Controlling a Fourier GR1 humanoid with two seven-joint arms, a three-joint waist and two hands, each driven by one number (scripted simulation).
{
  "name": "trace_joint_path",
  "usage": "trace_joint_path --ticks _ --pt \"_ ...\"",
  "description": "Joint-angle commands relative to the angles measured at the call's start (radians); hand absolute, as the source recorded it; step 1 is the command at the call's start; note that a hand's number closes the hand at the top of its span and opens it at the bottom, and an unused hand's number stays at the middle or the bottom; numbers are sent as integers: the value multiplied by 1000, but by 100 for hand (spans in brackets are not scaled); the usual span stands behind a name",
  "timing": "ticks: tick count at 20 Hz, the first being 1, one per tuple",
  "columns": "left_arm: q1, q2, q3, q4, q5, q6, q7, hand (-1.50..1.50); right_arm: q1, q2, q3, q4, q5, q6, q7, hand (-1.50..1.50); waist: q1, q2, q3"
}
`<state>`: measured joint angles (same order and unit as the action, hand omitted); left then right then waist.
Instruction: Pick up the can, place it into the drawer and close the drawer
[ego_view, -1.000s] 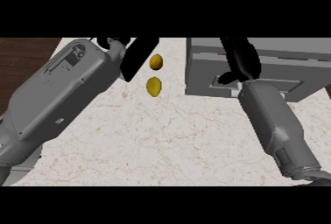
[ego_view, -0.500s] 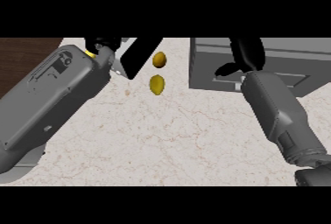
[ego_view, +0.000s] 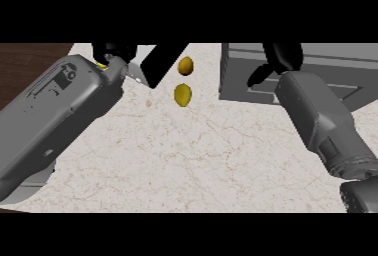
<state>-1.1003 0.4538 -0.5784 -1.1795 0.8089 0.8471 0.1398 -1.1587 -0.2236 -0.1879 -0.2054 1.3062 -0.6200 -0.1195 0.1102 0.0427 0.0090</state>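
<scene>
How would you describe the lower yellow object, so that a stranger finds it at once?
Start at the grey drawer unit in the far right part of the pale marble counter. Left of it lie two small yellow oval objects, one behind the other. The wanted lower yellow object is the nearer one, slightly longer.

Single head view, steeply down, close over counter (ego_view: 184, 160).
</scene>
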Motion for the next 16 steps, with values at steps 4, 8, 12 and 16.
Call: trace_joint_path --ticks 4,8,12,16 --pt "-4 14 6 -47 -8 9 26 -150 -95 4 -127 -2 -149 92 -143 -150 13 -5 -3" --pt "34 28 12 -63 -3 -4 21 -150 -102 35 -278 -1 -311 176 -202 -150 14 -7 -2" --pt "42 42 16 -83 -6 -6 30 -150 -90 36 -380 -6 -416 219 -276 -150 3 -9 -3" --pt "85 47 6 -103 -27 4 16 -150 -97 30 -407 5 -440 241 -299 -150 7 -5 -6"
